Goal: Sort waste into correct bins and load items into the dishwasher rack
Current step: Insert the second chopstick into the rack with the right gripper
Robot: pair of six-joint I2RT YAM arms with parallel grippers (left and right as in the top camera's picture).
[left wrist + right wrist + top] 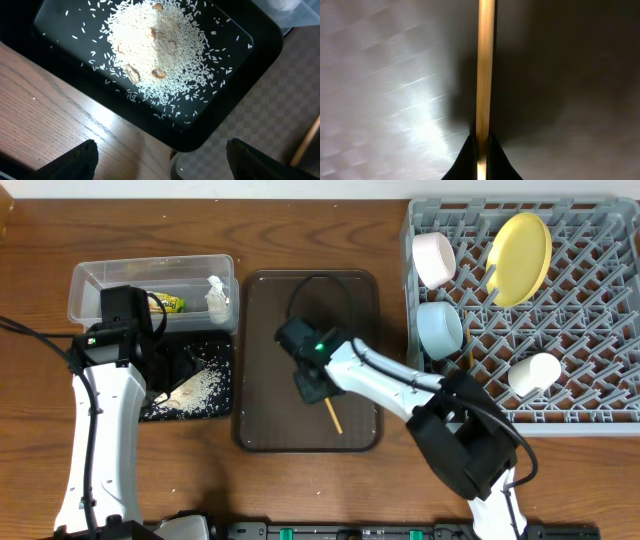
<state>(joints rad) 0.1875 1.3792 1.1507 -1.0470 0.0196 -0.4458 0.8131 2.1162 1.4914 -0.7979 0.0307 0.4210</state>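
Note:
My right gripper (pixel 310 383) is low over the dark brown serving tray (pixel 305 300), shut on a thin wooden chopstick (pixel 334 418). In the right wrist view the chopstick (pixel 486 65) runs straight up from between my closed fingertips (pixel 481 150). My left gripper (pixel 173 368) is open and empty over the black tray (pixel 222 345), which holds loose rice (pixel 198 388). The left wrist view shows the rice pile (pixel 155 45) on the black tray (pixel 250 55), with my fingertips (pixel 160 162) apart above its near corner. The clear tub (pixel 100 280) holds the green-and-yellow wrapper (pixel 170 303) and the white tissue (pixel 217 295).
The grey rack (pixel 580 330) at the right holds the yellow plate (pixel 521 245), the white bowl (pixel 433 258), the light blue bowl (pixel 438 328) and the white cup (pixel 533 372). The brown tray's rounded corner (pixel 176 167) shows at the bottom of the left wrist view.

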